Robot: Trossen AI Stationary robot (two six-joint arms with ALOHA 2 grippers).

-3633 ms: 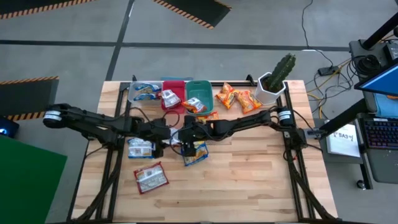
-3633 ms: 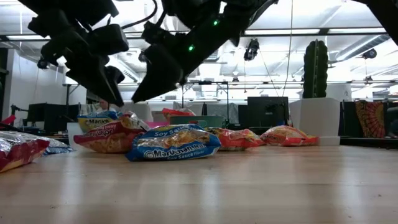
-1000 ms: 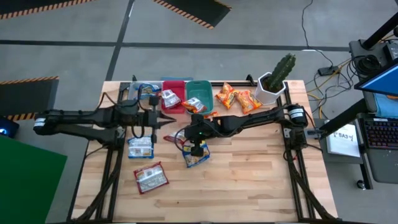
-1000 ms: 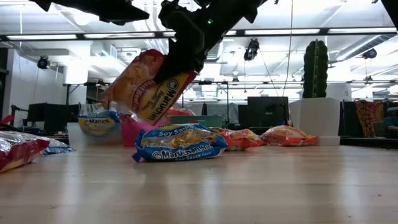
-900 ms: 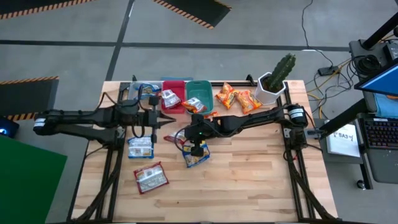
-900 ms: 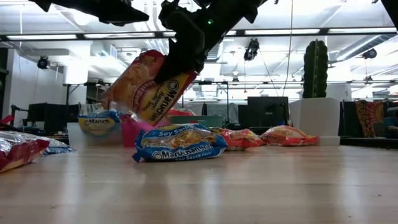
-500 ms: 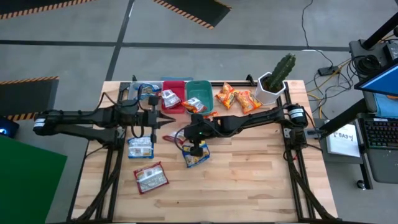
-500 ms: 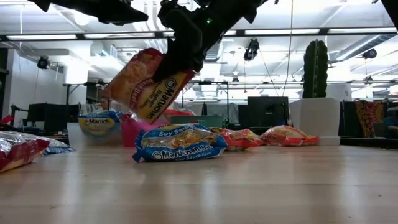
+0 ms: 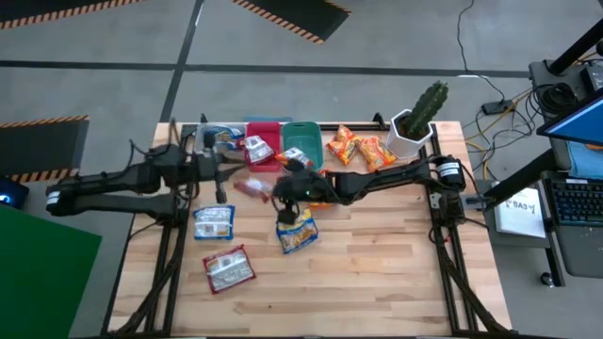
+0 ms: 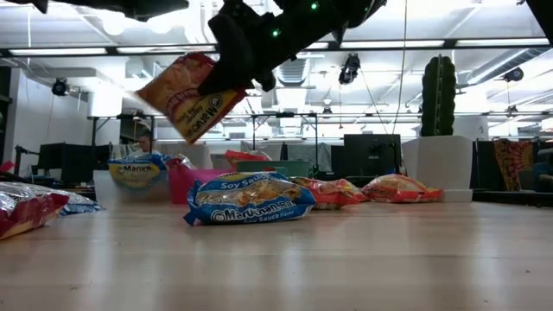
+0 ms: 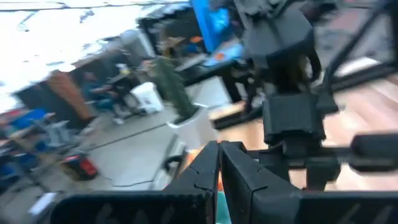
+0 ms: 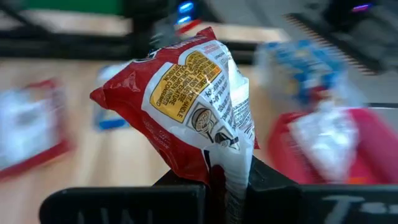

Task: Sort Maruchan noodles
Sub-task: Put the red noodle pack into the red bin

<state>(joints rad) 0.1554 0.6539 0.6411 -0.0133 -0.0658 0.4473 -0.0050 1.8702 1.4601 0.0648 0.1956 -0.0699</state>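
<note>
Red packet [image 12: 198, 106] pinched in right jaws

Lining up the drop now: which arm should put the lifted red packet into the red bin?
Right. The right gripper is shut on the red packet, held in the air near the red bin. The left gripper holds nothing, fingers together.

- The lifted noodle packet [image 12: 198, 106] is showing red film with a yellow label panel and a white crimped seam
- The packet lying nearest on the table [image 10: 247, 199] is showing red film with a pale front panel
- The two packets by the planter [image 9: 359, 149] are showing orange
- The packet at the near left [image 9: 229, 269] is showing red trim around a pale panel
- The bins are showing red [image 9: 265, 132] and teal [image 9: 303, 132]
- The table [image 9: 377, 264] is showing pale wood planks
- The cactus [image 9: 429, 102] is showing green in a white pot [image 9: 409, 137]
</note>
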